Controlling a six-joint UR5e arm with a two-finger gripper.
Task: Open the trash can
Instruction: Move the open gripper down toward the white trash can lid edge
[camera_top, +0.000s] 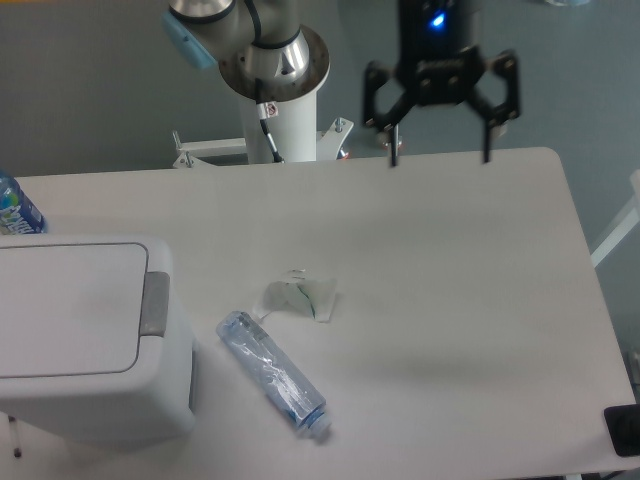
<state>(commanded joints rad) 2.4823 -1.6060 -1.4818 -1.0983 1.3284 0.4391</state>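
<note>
The trash can (85, 335) is a large boxy white bin at the left front of the table. Its flat white lid (65, 305) is down, and a grey push-button strip (155, 303) runs along its right rim. My gripper (440, 155) hangs high above the far right part of the table, well away from the bin. Its two black fingers (394, 150) point down, spread wide apart, with nothing between them.
A clear plastic bottle (272, 372) lies on its side just right of the bin. A crumpled clear wrapper (298, 297) lies beyond it. Another bottle with a blue label (15, 208) stands at the left edge. The arm's white base (275, 120) rises at the table's far edge.
</note>
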